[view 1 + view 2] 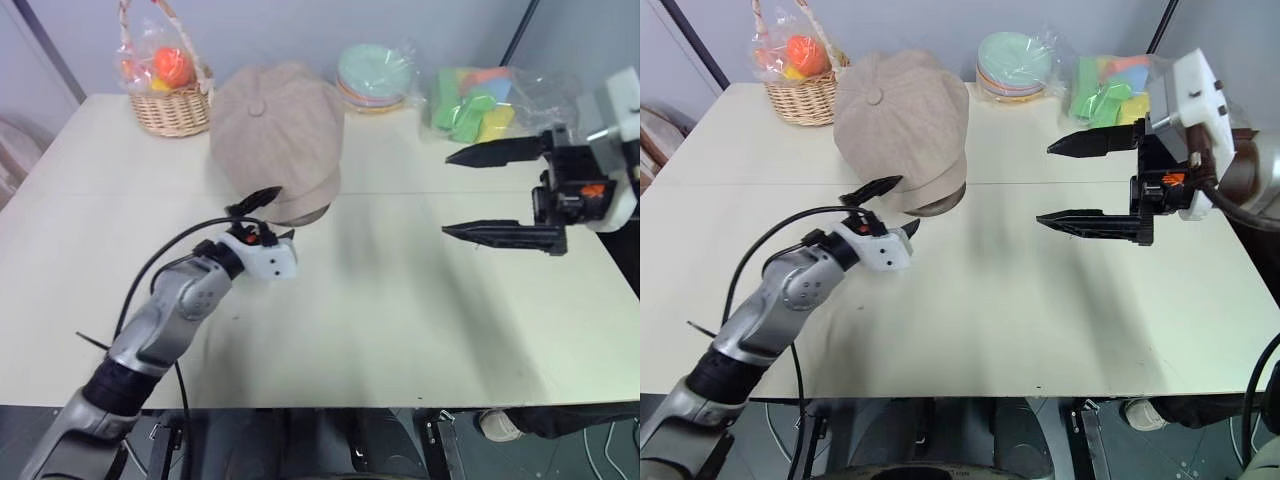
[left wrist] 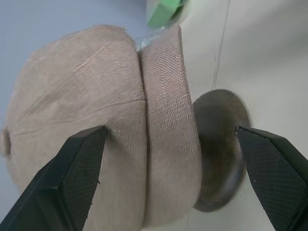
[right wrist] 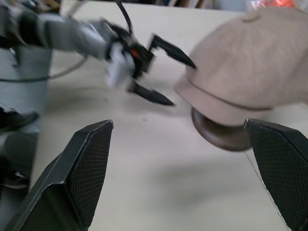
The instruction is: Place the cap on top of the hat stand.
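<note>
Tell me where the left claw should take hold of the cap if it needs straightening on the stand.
Probably the brim. It juts out from the cap toward the open left claw, a thin stiff edge the fingers could pinch from the near side. The puffy crown looks too wide and soft to hold.

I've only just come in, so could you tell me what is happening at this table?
The cap is sitting on the hat stand, whose round base shows under the brim. The left gripper is open close to the brim, holding nothing. The right gripper is open in the air off to the right, also holding nothing. A wicker basket, stacked plates and bagged foam blocks line the table's far edge.
</note>
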Action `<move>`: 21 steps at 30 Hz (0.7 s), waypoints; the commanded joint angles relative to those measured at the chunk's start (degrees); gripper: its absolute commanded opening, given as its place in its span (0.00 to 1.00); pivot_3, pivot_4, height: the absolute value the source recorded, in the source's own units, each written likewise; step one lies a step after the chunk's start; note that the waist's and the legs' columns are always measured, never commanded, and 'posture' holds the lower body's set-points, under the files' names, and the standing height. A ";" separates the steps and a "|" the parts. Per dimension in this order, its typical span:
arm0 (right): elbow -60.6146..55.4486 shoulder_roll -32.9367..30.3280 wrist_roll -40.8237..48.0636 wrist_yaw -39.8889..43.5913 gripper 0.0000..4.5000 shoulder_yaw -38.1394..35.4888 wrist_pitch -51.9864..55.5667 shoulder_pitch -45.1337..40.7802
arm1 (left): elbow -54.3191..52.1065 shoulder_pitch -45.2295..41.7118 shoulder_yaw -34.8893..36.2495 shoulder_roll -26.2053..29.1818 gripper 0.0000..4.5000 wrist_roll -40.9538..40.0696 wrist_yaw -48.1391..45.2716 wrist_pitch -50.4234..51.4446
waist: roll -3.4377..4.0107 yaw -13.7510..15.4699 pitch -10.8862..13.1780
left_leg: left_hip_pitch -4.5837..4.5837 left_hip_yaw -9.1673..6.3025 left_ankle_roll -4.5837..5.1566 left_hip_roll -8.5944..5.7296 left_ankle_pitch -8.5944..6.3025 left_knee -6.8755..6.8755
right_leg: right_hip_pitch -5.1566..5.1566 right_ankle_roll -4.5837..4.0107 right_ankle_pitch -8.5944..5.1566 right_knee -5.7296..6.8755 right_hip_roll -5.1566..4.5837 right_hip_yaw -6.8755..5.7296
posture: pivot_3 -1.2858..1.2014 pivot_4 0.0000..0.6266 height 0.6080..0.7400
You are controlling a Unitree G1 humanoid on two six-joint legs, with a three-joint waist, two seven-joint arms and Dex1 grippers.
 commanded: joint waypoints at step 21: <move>-1.26 -0.46 -0.57 -3.34 1.00 -1.12 -4.77 1.50 | 9.69 -4.16 11.47 7.99 0.01 -4.42 9.35 -22.61 | 0.01 -0.15 0.00 | -0.02 -0.02 0.00 0.03 0.00 -0.01 | -0.10 0.01 0.01 0.04 -0.03 0.00 | 0.52 0.24 1.00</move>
